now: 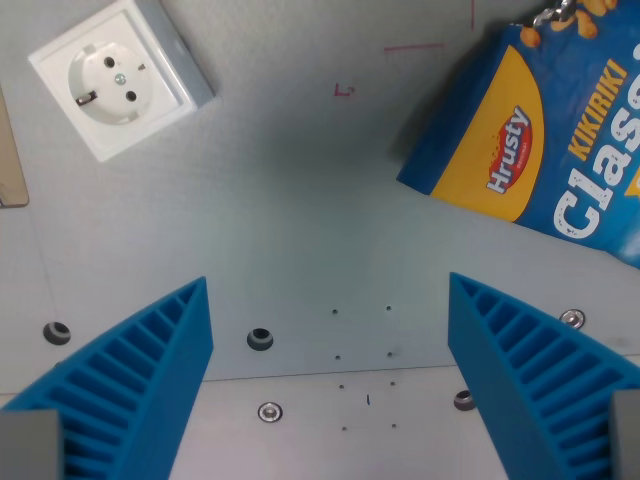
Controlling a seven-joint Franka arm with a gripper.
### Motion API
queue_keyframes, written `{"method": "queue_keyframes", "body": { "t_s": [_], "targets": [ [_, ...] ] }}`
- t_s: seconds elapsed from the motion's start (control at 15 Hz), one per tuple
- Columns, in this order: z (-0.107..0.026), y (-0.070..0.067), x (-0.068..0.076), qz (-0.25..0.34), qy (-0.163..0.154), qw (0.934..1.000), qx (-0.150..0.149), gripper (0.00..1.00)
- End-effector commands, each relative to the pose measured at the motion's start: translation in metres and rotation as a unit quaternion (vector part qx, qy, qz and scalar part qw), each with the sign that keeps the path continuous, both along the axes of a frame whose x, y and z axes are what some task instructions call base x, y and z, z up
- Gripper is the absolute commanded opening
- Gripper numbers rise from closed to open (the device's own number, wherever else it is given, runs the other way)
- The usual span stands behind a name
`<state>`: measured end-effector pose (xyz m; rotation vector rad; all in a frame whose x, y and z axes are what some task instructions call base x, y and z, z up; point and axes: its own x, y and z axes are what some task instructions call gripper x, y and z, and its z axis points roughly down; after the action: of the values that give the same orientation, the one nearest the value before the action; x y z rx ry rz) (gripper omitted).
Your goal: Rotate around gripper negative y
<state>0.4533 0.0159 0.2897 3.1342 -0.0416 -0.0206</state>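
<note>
- My gripper is spread wide, holding nothing, over bare table.
- Socket upper left, snack bag upper right.
- How far I've rotated, one view can't tell me.

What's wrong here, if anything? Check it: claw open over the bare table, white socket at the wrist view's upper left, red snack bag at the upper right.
One thing is wrong: the snack bag is blue with a yellow patch, not red. The rest holds in the wrist view: the claw is open with nothing between its fingers, over the table, and the white socket sits at the upper left.
</note>
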Motion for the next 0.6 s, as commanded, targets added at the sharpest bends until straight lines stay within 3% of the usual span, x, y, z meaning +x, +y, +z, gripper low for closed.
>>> {"method": "queue_keyframes", "body": {
  "t_s": [0.07,0.6],
  "targets": [
    [0.0024,0.0000,0.0001,0.000,0.004,1.0000,0.000,1.00],
    [0.0024,0.0000,0.0001,-0.001,0.057,0.9984,0.002,1.00]
  ]
}}
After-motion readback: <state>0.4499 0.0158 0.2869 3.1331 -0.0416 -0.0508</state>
